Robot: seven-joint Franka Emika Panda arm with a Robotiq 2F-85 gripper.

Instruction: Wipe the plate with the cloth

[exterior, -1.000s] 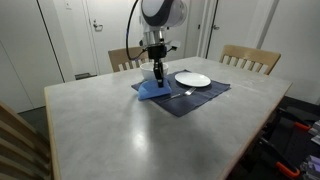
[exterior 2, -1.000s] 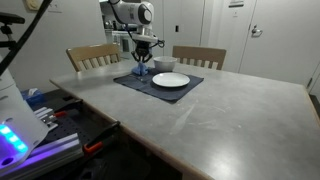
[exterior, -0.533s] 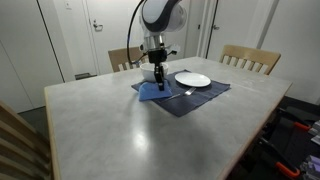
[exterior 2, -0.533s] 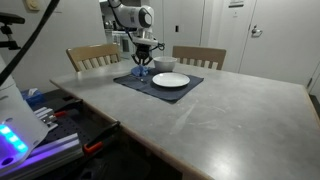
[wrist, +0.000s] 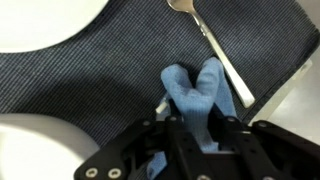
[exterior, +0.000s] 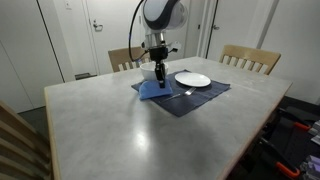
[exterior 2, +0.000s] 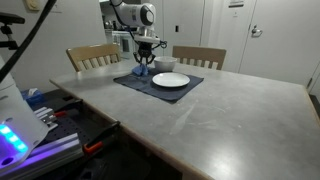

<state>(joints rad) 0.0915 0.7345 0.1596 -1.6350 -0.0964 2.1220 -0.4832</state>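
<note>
The arm comes down from the top centre of both exterior views, bends at the wrist and points its pincer straight down at the left part of the mat. In an exterior view the pincer stands at the mat's far left end, just left of the bowl.

The cloth lies on the left end of the mat, directly under the pincer, with a flat blue corner spreading toward the lower left. In the wrist view the pincer enters from the bottom edge. The cloth is bunched into two upright lobes that run down between its fingers. The jaws stand a little apart with the fabric between them; whether they pinch it I cannot tell.

The plate sits on the mat right of the pincer, apart from the cloth and bare. In an exterior view the plate lies in front of the bowl. A metal utensil runs diagonally from the top centre of the wrist view toward the right, its handle passing just beside the cloth.

The mat rests on the grey desk, with wooden chairs at the far side.
</note>
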